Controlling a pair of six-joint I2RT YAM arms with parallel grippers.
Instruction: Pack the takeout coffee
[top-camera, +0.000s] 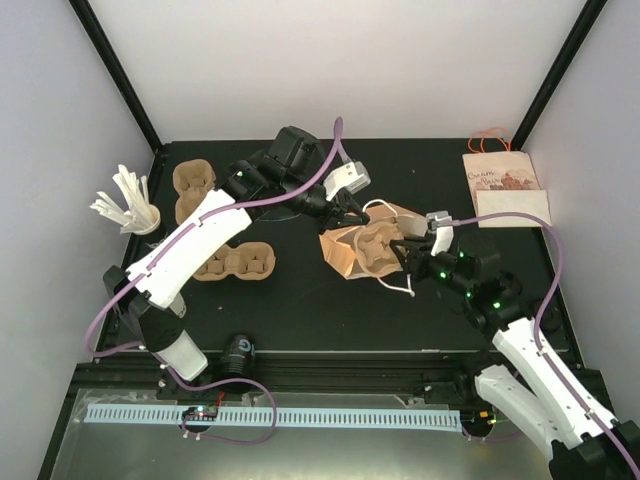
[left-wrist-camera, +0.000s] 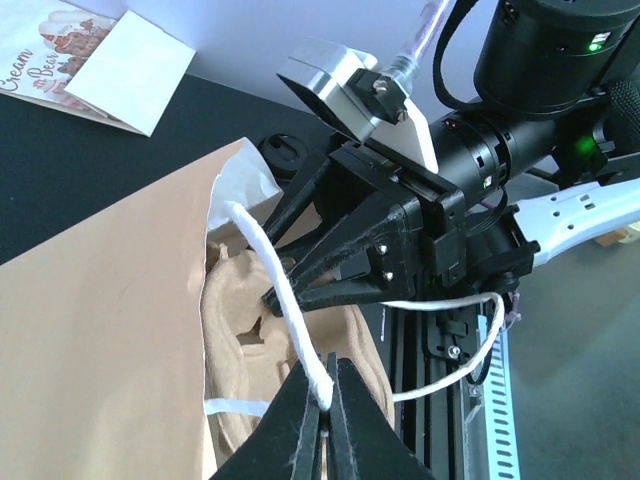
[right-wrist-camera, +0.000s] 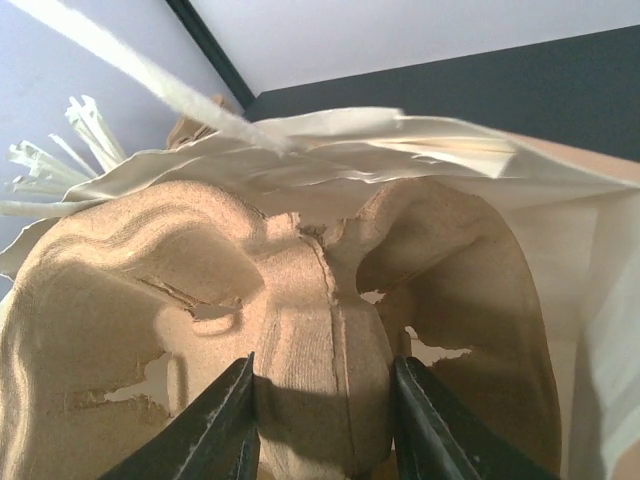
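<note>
L gripper (left-wrist-camera: 325, 405) closed tight, pinching the white string handle (left-wrist-camera: 272, 262) of the paper bag (left-wrist-camera: 110, 300) at mid-table, string taut over the bag's mouth. R gripper (right-wrist-camera: 322, 400), jaws partly spread, its fingers (right-wrist-camera: 225, 425) pressed against both sides of the centre ridge of the cup carrier (right-wrist-camera: 150, 290), gripping it; carrier sits partway inside the bag. Bag lies on its side, long axis approx left-right, mouth facing right twd the R gripper

Three pulp carriers in all: ten-o'clock carrier (top-camera: 192, 186), nine-o'clock carrier (top-camera: 235, 262), bagged carrier (top-camera: 372, 245) at centre. Just one brown paper bag (top-camera: 335, 255). One bundle of white sticks (top-camera: 125, 200), far out at nine. One printed paper bag at two.
</note>
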